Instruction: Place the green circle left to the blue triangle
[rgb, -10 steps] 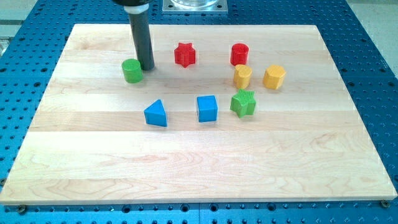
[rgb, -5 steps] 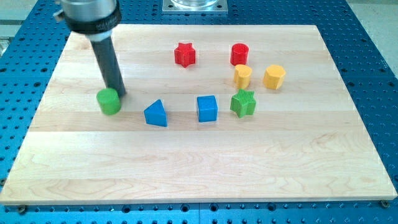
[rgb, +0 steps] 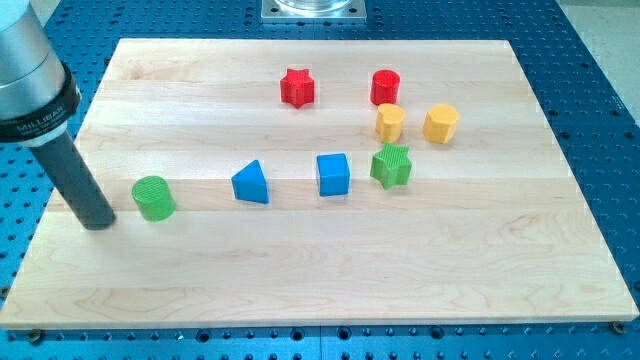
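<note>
The green circle (rgb: 154, 197) is a short green cylinder on the wooden board (rgb: 320, 260), at the view's left. The blue triangle (rgb: 250, 183) lies to its right, a clear gap between them, slightly higher in the view. My tip (rgb: 99, 222) rests on the board just left of the green circle and a little lower, with a small gap between them. The rod rises up and to the left out of the view.
A blue cube (rgb: 333, 174) and a green star (rgb: 391, 165) lie right of the triangle. Higher up are a red star (rgb: 297, 87), a red cylinder (rgb: 385, 87) and two yellow blocks (rgb: 390, 122) (rgb: 440, 124). A metal base (rgb: 313, 9) sits at the top.
The green circle has slid down and to the left, from above and left of the triangle to its left. My tip moved from its upper right to its left side.
</note>
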